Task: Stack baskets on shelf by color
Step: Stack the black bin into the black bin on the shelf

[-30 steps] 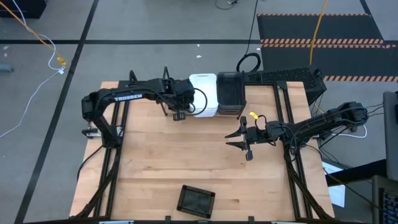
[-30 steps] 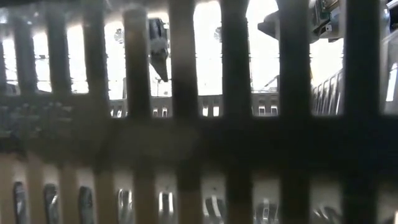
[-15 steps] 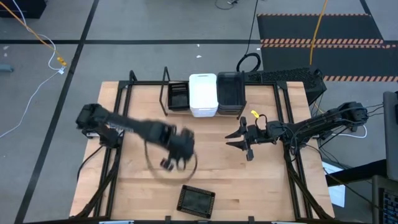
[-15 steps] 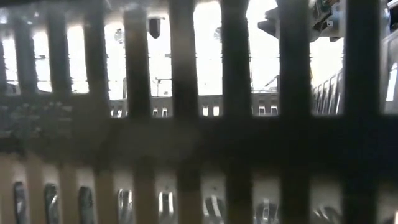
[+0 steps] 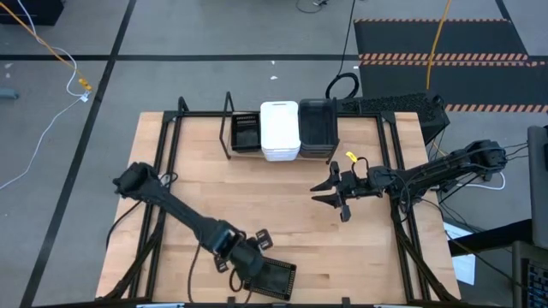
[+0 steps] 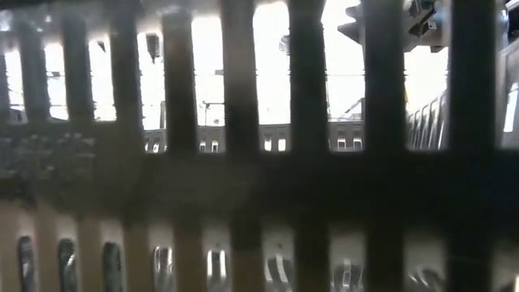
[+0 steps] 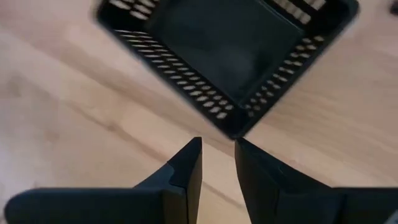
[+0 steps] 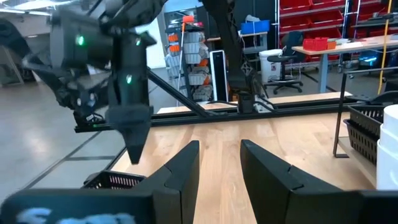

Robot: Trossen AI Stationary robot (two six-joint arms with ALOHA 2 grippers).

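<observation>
Shelf (image 5: 205, 117): you have black, white (image 5: 279, 130) and dark stacks shelved. One black tray (image 5: 271, 276) remains, far from shelf at table's near edge. Left gripper (image 5: 248, 254) over its corner, jaws narrowly parted, empty. Right gripper (image 5: 332, 192) waits mid-table, parted.

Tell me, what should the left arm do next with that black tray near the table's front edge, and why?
Probably ease the left gripper forward and down so its fingers straddle the black tray wall. The fingers are slightly apart just short of the tray's corner, holding nothing, and the tray lies far from the shelf, where other baskets already sit. The right gripper waits mid-table.
</observation>
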